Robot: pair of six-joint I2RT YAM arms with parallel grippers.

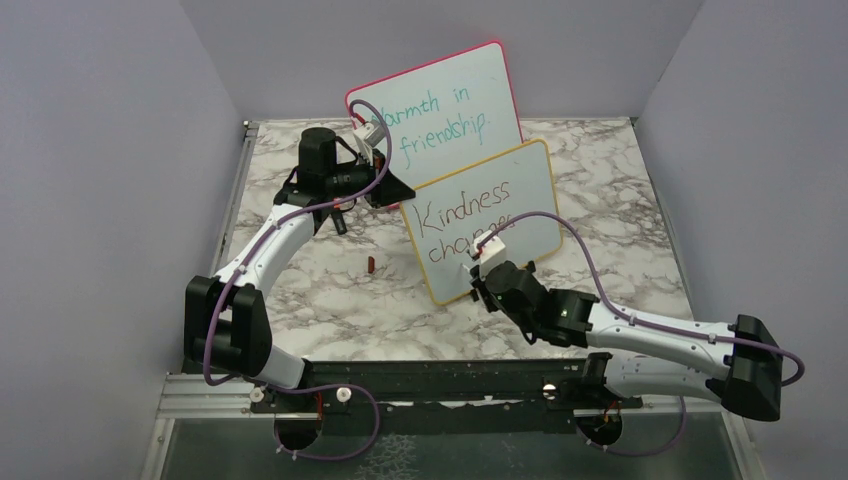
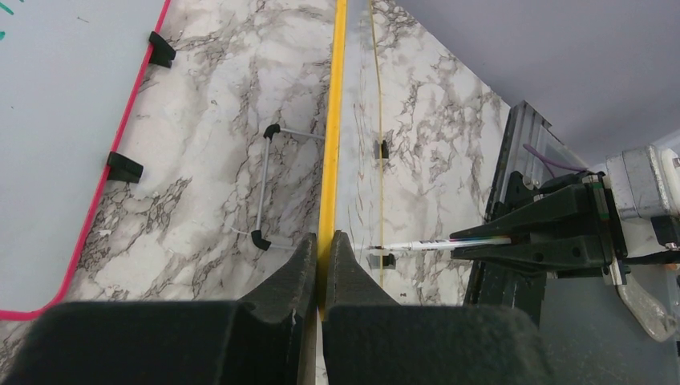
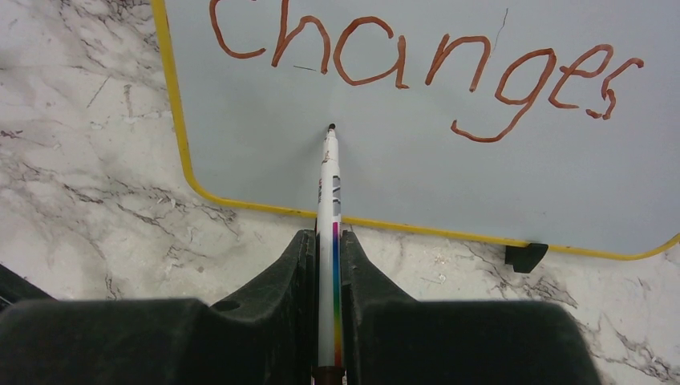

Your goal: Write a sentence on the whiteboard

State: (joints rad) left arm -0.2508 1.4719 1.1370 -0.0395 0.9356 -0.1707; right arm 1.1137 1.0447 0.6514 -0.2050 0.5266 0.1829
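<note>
Two whiteboards point(image 1: 525, 195) point(image 1: 480, 85), one marker point(image 3: 329, 200), two grippers point(image 2: 323, 241) point(image 3: 327, 237)

A robotics lab cell: plain lilac-grey panels point(image 1: 90, 150) box in a marble-patterned worktop point(image 1: 340, 300), with robot arms point(image 1: 650, 335) bolted to a metal rail point(image 1: 440, 378).

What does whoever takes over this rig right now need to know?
Left claw: shut on the whiteboard at its yellow edge, bracing it upright.
Right claw: shut on the marker, tip at the blank area under "changes".
Done: the sentence reads "Kindness", then "changes" on a second line.
Left: nothing is written below "changes"; any further words go there.
The pink-framed board stands behind, not part of the job.
</note>
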